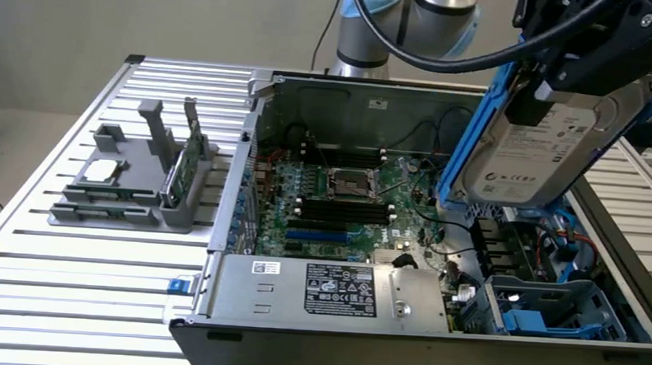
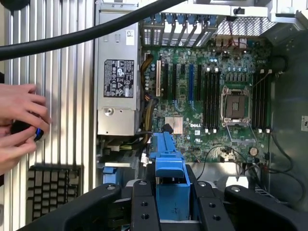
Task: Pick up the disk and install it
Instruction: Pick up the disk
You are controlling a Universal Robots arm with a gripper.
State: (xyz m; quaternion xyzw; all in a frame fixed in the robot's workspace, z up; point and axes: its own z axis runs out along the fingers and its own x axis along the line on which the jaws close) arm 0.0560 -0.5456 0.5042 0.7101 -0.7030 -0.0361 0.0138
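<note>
1. Exterior view: the gripper [image 1: 564, 84] is clamped on the disk's [image 1: 537, 150] upper end, and the disk is airborne, not seated.
2. The disk hangs over the case [image 1: 237, 195], on the exterior view's right side. Its long axis is near-vertical, leaning slightly, with the label facing the camera.
3. Key relation: the disk's lower end sits just above the motherboard [image 1: 347, 200] edge. The bay [image 1: 551, 312] with the blue cage lies below it, toward the case's near corner on the exterior view's right. I judge they aren't aligned yet.
4. Wrist view: the fingers [image 2: 143, 202] pinch the disk's blue carrier [image 2: 168, 168] from both sides. The carrier points straight away from the gripper toward the open case.
5. A person's hands [image 2: 19, 120] rest on the table [image 2: 62, 86] beside the case, well apart from the disk.
</note>
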